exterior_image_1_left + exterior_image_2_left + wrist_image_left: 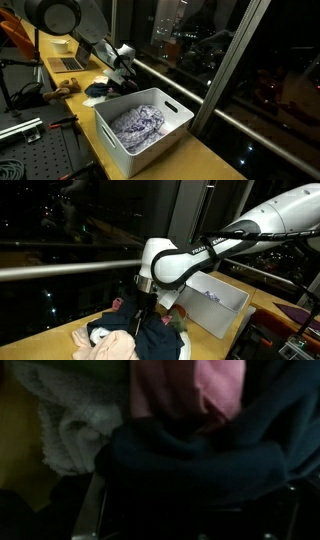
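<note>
Pincer sunk into dark blue garment; jaw gap cannot be made out.
The wrist view shows pink cloth at 12 o'clock; only an exterior view shows white bin.

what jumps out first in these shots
The white arm bends down over a clothes pile on the table, fingers at a dark cloth. Beside it stands a white bin with a purple cloth inside, by dark windows.

Both exterior views share the clothes pile; wrist view is close
</note>
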You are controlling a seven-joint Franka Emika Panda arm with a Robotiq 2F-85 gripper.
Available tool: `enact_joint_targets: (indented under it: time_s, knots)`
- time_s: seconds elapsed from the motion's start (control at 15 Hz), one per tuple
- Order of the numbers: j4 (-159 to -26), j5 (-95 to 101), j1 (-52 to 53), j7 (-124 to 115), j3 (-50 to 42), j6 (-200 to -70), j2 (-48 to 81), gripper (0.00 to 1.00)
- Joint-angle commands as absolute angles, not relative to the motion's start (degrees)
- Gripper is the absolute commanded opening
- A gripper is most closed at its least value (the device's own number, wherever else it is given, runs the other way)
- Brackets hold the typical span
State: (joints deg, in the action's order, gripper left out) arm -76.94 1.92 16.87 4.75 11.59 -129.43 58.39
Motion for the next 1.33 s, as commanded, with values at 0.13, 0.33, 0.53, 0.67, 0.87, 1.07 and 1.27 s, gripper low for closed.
enact_joint_targets:
  time_s: [0.13, 0.33, 0.53, 0.67, 0.87, 1.07, 1.27]
  knots:
    - [-78.6, 1.9, 19.8, 4.2, 14.2, -130.9, 51.3, 0.06]
    - [-82.9, 2.8, 21.2, 3.0, 14.4, -131.4, 43.7, 0.00]
    - [-90.1, 2.5, 20.8, 1.4, 13.7, -132.0, 34.4, 0.00]
    - [-94.9, 2.5, 19.8, -0.2, 12.7, -132.8, 28.5, 0.00]
    - [-101.0, 1.9, 17.5, -1.0, 11.6, -132.6, 20.0, 0.00]
    - [-105.2, 1.5, 14.2, -0.3, 10.7, -130.9, 12.1, 0.00]
    - [-108.0, 1.4, 11.0, 0.3, 9.2, -128.4, 4.7, 0.00]
